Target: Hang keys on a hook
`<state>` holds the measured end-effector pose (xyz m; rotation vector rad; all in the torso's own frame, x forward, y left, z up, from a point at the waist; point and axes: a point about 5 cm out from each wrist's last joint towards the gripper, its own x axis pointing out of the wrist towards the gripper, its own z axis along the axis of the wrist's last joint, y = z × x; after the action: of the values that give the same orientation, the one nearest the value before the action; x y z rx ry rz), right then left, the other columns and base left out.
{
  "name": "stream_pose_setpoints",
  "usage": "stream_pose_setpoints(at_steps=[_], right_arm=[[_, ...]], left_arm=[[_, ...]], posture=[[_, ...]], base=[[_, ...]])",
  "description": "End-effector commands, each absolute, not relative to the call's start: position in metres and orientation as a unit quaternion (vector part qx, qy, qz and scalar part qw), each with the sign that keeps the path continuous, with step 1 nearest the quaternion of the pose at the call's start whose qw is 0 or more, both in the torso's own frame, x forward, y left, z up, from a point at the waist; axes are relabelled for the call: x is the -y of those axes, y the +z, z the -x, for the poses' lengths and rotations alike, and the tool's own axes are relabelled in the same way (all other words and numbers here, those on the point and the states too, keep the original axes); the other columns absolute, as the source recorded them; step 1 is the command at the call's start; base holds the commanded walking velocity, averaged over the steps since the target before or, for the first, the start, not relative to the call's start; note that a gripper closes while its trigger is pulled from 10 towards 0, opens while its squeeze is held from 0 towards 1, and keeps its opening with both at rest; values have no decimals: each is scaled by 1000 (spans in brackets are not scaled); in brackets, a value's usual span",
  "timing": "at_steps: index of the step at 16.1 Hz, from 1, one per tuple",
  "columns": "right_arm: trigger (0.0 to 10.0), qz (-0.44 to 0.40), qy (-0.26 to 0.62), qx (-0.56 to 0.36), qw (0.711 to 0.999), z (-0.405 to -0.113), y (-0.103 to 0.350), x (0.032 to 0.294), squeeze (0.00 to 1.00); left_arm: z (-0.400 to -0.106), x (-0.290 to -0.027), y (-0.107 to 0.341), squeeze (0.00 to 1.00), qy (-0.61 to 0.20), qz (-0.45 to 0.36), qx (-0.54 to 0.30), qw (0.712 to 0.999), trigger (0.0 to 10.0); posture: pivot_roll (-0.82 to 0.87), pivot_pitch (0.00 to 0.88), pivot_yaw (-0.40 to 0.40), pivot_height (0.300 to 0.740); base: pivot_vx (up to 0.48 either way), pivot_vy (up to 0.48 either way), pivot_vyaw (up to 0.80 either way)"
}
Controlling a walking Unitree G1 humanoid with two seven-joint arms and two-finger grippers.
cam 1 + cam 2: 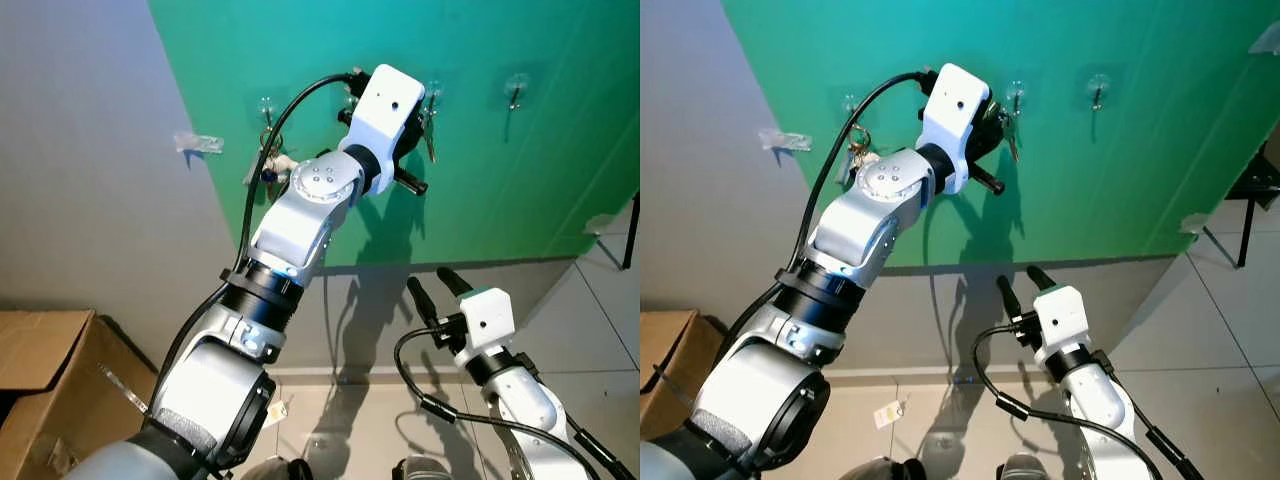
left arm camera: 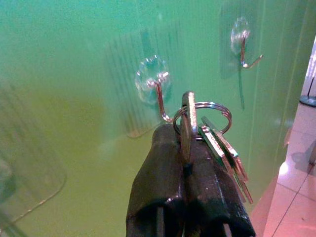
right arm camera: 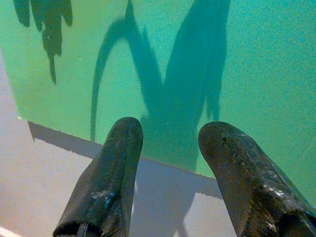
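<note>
My left arm is raised against the green wall (image 1: 500, 180). My left gripper (image 2: 185, 140) is shut on one key of a bunch of keys (image 2: 224, 153) on a silver ring (image 2: 210, 107). The ring sits against the lower curve of a clear suction hook (image 2: 157, 86); I cannot tell whether it is threaded on. From the head views the keys (image 1: 430, 138) dangle beside the white wrist housing. My right gripper (image 1: 438, 285) is open and holds nothing, low down near the wall's bottom edge.
A free hook (image 1: 516, 90) is to the right, and a left hook (image 1: 267, 108) carries another bunch of keys (image 1: 276, 165). Tape (image 1: 198, 143) is stuck on the grey wall. A cardboard box (image 1: 50, 380) stands at lower left, a black stand (image 1: 630, 235) at right.
</note>
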<state>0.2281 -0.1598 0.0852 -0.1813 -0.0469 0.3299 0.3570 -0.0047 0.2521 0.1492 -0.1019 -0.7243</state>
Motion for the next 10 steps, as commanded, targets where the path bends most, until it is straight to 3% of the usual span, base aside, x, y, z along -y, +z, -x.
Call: stream_pose_setpoints(at_steps=[1,10], right_arm=[[10000,90,163,29,982,-227,90,159,0],[10000,89,156,27,983,-224,90,157,0]], left_arm=[[-360,8,260,0,-359,-85,62,927,10000],[-371,14,253,0,-352,-102,42,930,10000]], posture=[[-289,26,111,740],[-300,33,125,740]], base=[[0,0,0],[0,0,0]])
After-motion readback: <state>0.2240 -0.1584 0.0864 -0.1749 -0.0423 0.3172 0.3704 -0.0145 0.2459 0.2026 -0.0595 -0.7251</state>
